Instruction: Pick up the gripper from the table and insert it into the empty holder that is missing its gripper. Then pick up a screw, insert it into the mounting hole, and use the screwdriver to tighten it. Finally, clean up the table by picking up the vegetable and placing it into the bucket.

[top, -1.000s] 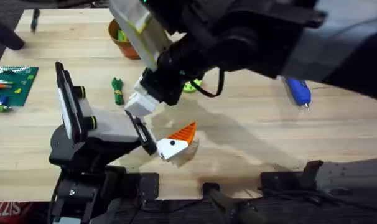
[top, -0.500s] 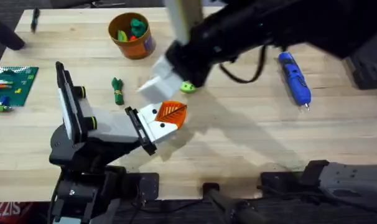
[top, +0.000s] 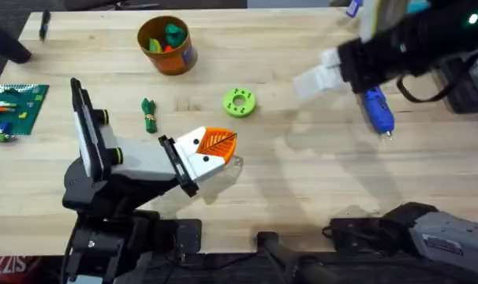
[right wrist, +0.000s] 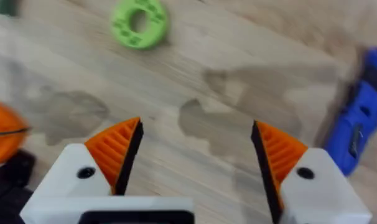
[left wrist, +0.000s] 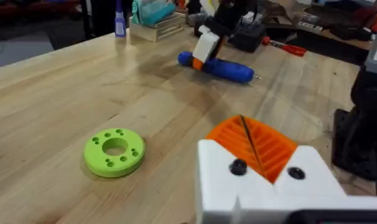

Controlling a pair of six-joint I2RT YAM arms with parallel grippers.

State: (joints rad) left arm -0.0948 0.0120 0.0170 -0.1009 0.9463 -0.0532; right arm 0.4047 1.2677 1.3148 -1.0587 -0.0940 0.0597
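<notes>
- Right gripper [right wrist: 195, 158]: jaws wide apart and empty, orange pads facing each other across bare wood.
- The screwdriver [top: 375, 106] lies just to the right of those jaws, partly under the right arm in the overhead view. Its long axis runs far to near, bit toward the near end. The right arm is much the nearer to it, so the pick-up judged next falls to that arm.
- To straddle the barrel the jaws must shift right and close across the axis, not along it.
- Left gripper [top: 210, 150]: at left-centre, low over the tabletop [top: 302, 181], an orange tip seated against its white mount. Its jaws are together.
- A screw in the mounting hole cannot be confirmed.
- Green disc [top: 239, 102]: flat on the wood between the two grippers, apart from both.
- Vegetable [top: 149, 115]: left of the disc, long axis far to near, nearer the left arm.
- Bucket [top: 166, 45]: far left-centre, upright, already holding toy pieces.
- Surface: bare pale wood, level. Open room lies around the screwdriver on its left side.
</notes>
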